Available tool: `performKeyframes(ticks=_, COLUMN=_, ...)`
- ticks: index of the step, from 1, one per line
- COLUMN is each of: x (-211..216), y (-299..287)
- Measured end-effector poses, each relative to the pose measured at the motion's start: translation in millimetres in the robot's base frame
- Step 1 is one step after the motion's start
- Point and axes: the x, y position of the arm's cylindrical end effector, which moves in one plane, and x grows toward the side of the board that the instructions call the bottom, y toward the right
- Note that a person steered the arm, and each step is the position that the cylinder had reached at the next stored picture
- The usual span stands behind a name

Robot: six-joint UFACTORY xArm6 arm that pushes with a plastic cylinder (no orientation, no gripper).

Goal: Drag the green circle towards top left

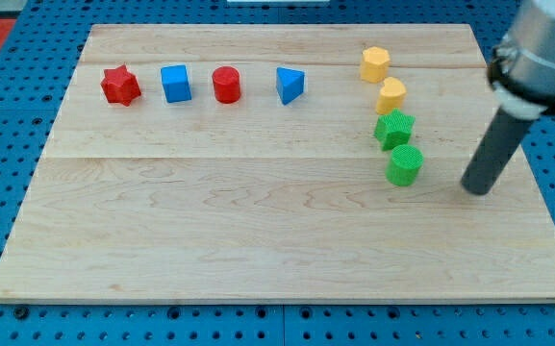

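Note:
The green circle stands on the wooden board at the view's right, just below a green star. My tip rests on the board to the right of the green circle and slightly lower, a clear gap apart. The rod slants up to the arm at the view's top right.
A yellow block and a yellow hexagon stand above the green star. Along the view's top run a red star, a blue cube, a red cylinder and a blue triangle.

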Motion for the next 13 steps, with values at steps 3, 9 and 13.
performKeyframes(ticks=3, x=-25, y=-78)
performKeyframes(ticks=9, x=17, y=-145)
performKeyframes(ticks=13, x=-88, y=-174)
